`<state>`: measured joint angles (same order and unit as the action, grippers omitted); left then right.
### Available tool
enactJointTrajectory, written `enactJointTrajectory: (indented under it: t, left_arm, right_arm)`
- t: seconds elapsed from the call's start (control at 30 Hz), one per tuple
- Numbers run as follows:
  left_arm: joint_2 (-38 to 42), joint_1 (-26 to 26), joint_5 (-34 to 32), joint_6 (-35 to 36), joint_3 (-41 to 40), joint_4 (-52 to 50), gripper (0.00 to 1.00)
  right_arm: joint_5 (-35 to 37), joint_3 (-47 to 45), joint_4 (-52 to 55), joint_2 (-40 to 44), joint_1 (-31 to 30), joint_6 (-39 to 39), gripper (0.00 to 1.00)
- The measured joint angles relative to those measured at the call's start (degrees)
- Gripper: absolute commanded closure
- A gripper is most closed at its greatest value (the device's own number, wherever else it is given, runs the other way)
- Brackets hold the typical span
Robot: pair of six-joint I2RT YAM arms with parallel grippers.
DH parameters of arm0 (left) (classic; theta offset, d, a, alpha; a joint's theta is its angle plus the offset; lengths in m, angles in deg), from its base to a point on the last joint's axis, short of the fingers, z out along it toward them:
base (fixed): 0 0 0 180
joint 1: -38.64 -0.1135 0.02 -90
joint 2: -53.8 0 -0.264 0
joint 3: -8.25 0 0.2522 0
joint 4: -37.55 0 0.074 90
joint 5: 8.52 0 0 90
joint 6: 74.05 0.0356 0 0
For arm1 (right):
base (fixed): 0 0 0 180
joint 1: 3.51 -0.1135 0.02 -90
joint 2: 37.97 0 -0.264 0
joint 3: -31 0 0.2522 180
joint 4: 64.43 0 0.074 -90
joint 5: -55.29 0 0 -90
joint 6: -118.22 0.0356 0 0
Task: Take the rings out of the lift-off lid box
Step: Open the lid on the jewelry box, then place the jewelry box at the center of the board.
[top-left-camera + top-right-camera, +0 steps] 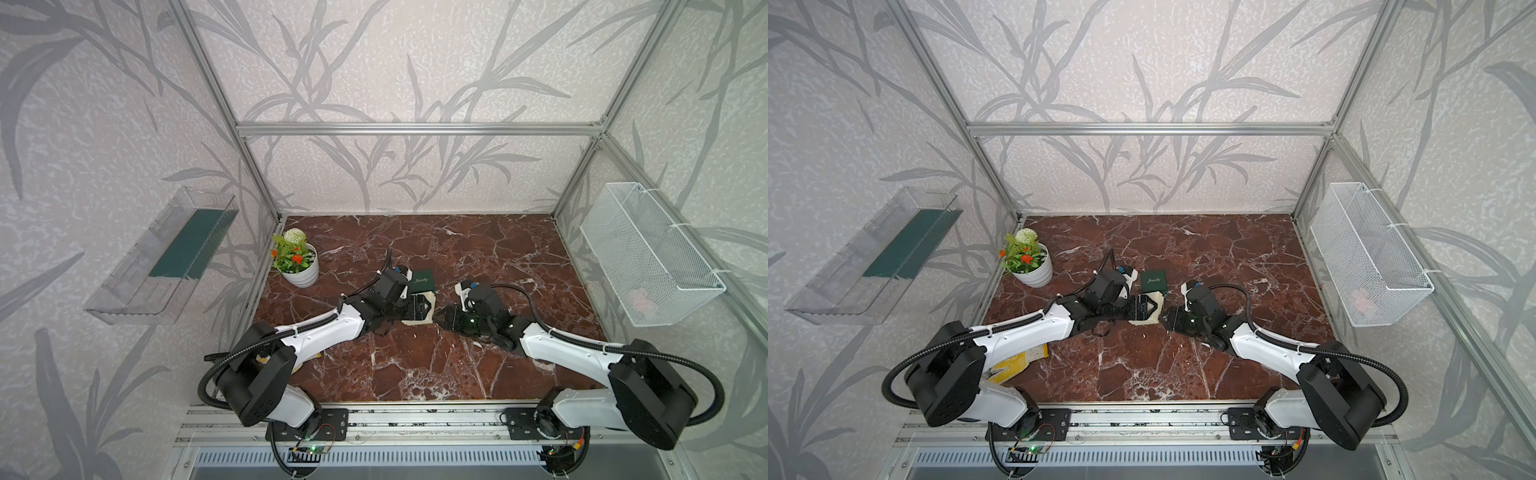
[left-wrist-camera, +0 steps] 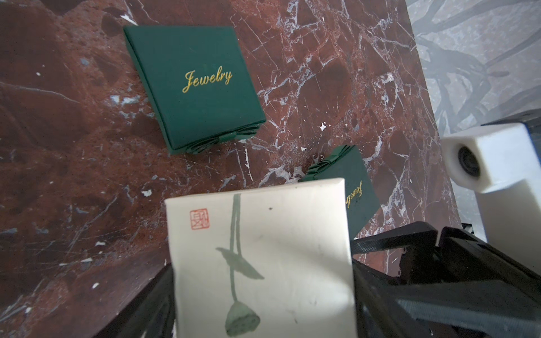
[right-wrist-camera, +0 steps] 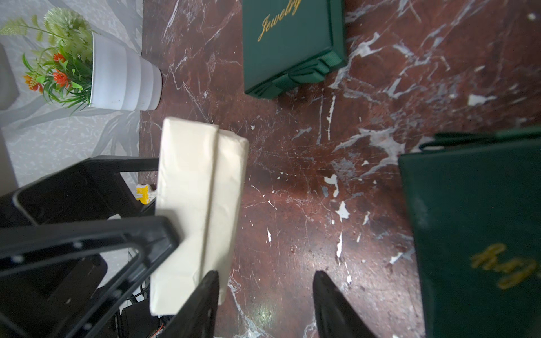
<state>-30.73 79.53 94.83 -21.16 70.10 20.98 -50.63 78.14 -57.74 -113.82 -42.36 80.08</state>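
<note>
On the marble table (image 1: 457,374), centre frame in both top views, sits the cream lift-off lid box (image 2: 260,248), lid on, being closed on side to side by the left gripper (image 1: 417,309). The right gripper (image 3: 265,281) is just right of it in a top view, jaws about half apart and empty. One fingertip is at the box's lower edge in the right wrist view; contact unclear. There the lid seam runs up-down, facing the right gripper. No rings visible, presumably inside.
</note>
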Motion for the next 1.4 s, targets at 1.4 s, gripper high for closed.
enactJointTrajectory:
  t: [1.4]
  left_arm:
    - [1.92,0.24,0.17,-3.93,-4.13,4.81,0.24]
  right_arm:
    - [6.56,2.58,7.06,-7.82,-2.51,0.83,0.48]
